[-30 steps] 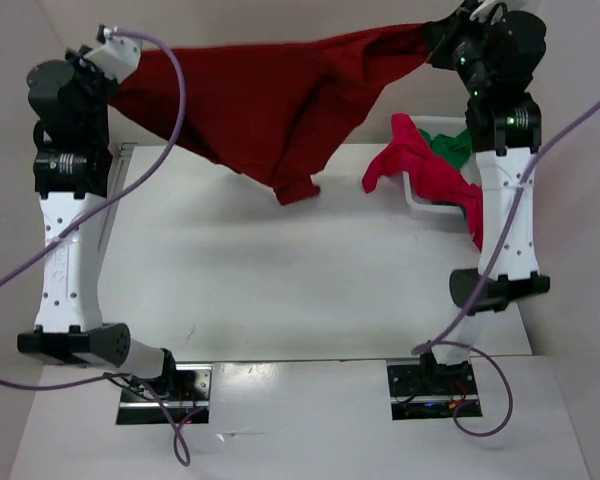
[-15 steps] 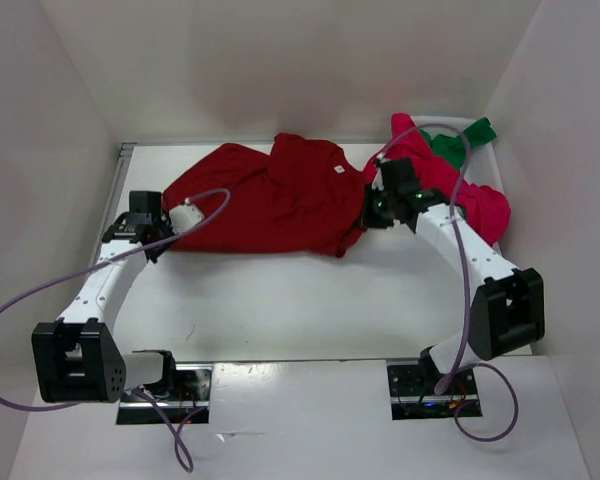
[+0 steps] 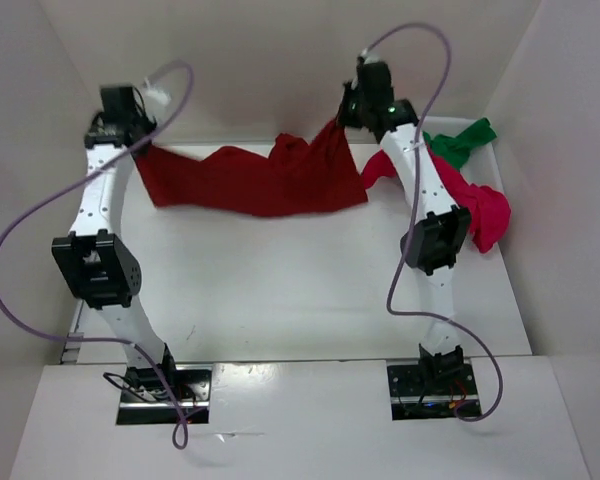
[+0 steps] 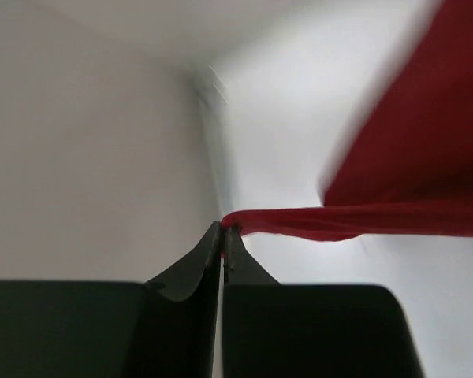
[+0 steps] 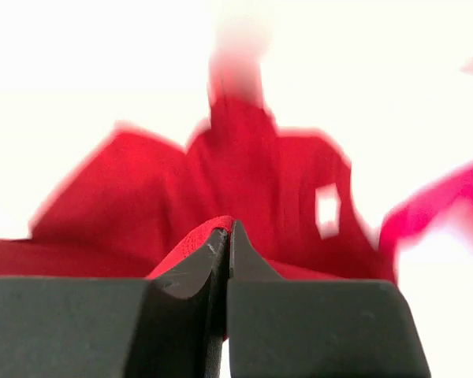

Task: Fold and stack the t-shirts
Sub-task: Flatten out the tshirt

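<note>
Newly raised dark red t-shirt (image 3: 250, 185), long axis left-right.

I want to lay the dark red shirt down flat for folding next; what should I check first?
1. Hold of left gripper on dark red shirt: ok, fingers shut on an edge.
2. Hold of right gripper on it: ok, shut on cloth.
3. Shirt spread taut between the arms: not ok, it sags and bunches mid-span.
4. The crimson shirt apart from the held cloth: cannot tell, they meet in the top view.
5. The table in front bare for landing: ok.
</note>
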